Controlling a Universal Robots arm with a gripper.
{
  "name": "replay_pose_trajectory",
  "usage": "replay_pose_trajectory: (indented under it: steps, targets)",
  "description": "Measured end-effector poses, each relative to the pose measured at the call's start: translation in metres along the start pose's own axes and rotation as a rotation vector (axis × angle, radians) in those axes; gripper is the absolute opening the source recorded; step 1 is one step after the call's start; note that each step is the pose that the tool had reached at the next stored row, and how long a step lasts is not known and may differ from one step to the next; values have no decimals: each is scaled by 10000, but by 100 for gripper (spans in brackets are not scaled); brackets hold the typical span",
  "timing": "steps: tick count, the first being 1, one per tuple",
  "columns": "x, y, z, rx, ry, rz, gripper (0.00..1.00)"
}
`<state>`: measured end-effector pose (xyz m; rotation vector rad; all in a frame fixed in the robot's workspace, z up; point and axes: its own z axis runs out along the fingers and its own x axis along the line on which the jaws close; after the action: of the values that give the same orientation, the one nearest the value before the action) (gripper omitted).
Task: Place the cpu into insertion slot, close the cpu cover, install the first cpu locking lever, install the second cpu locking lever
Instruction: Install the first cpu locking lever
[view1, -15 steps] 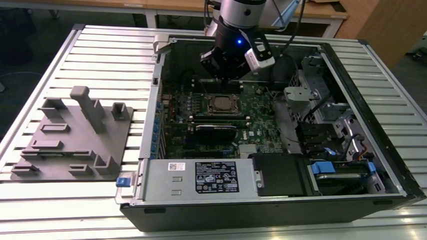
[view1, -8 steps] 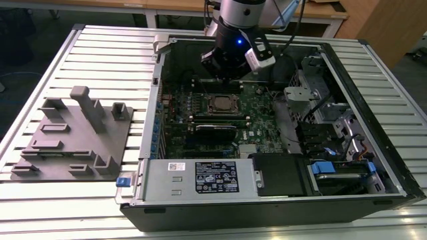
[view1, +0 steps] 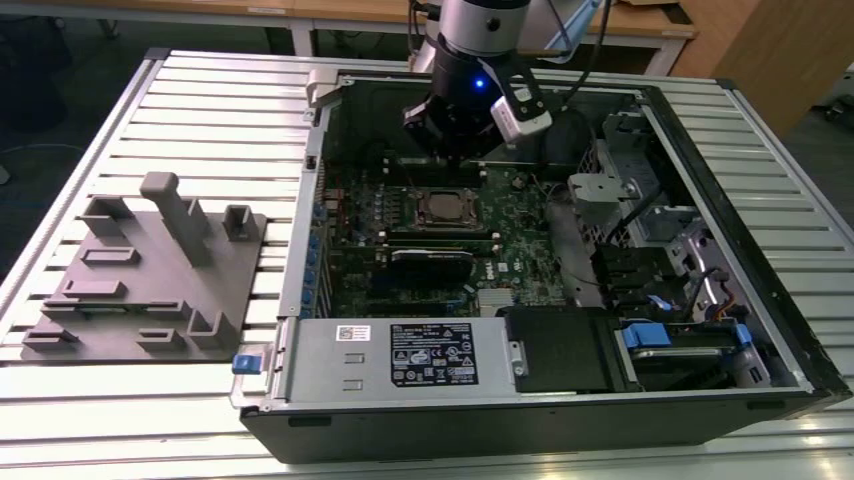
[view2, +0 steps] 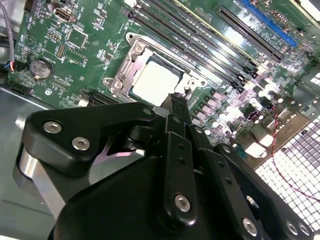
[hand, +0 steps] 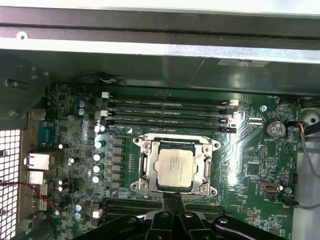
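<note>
My arm (view1: 477, 30) enters at twelve o'clock, and my end effector (view1: 451, 150) hangs inside the open computer case (view1: 747, 230), just at twelve o'clock of the insertion slot (view1: 416, 212). The cpu (view1: 445, 208) lies in that slot on the green motherboard (view1: 514, 240). At nine o'clock of the case, a grey fixture block (view1: 147, 270) sits on the slatted tabletop (view1: 200, 120).

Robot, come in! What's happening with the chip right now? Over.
Gripper shut, tips beside the socket. Cpu seated, cpu cover down around it. Nothing blocking it.
</note>
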<state>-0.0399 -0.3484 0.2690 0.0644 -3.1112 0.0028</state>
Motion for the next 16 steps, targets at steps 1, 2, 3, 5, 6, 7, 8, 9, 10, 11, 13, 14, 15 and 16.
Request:
replay_pose_trajectory:
  steps: [1, 2, 3, 5, 6, 7, 8, 9, 10, 11, 13, 14, 15, 16]
  targets:
    - [0, 0, 1, -65, -8, -2, 11]
    - [0, 0, 2, -140, -16, -3, 11]
    - [0, 0, 1, -198, -29, -5, 11]
    - [0, 0, 1, -261, -98, -7, 11]
    - [0, 0, 1, -271, -155, -8, 11]
    - [1, 0, 1, -295, -195, -10, 11]
    - [4, 1, 2, -302, -224, -10, 11]
    - [7, 1, 3, -303, -255, -10, 11]
    - [12, 1, 4, -303, -274, -10, 11]
    - [20, 1, 6, -304, -275, -5, 11]
    - [44, 2, 9, -304, -276, 69, 11]
    - [52, 3, 11, -303, -276, 137, 11]
    - [59, 3, 14, -304, -277, 240, 11]
    - [68, 4, 16, -306, -279, 315, 11]
